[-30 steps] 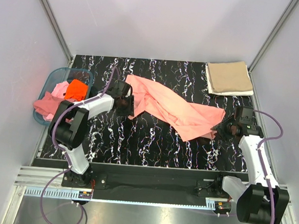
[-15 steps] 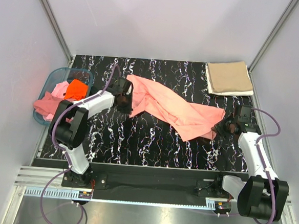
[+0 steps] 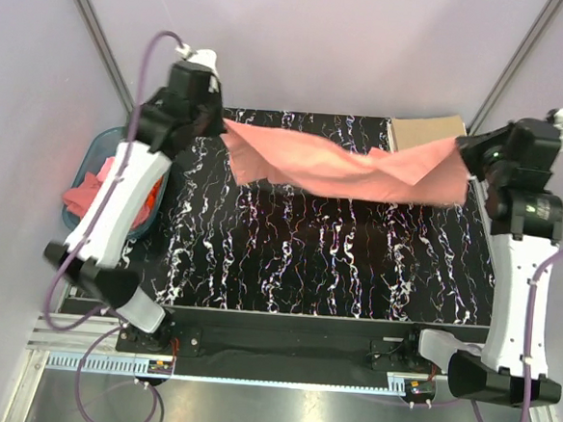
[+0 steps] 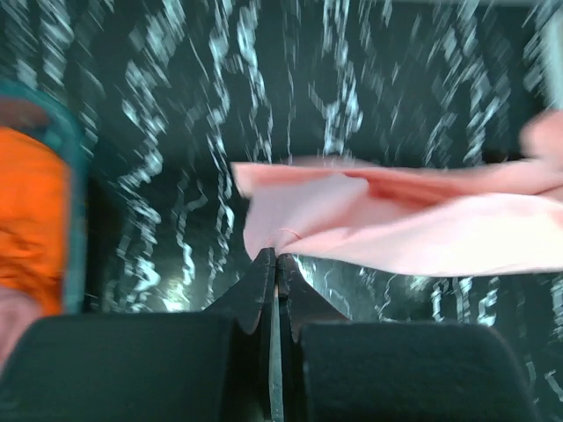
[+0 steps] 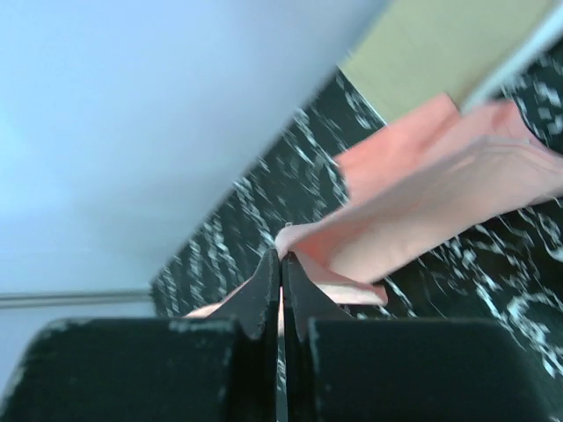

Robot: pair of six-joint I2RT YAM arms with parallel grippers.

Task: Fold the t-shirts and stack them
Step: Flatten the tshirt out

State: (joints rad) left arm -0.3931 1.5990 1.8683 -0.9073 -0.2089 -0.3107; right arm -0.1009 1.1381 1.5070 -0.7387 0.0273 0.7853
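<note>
While the left jaws and the right jaws are each clenching one end of the salmon-pink t-shirt (image 3: 333, 168), it is hanging stretched between them above the counter (image 3: 297, 260). A folded tan t-shirt (image 3: 427, 131) is lying beyond the right jaws, partly hidden by the cloth. Below the left jaws, a teal basket (image 4: 76, 229) is holding an orange t-shirt (image 4: 31, 220).
</note>
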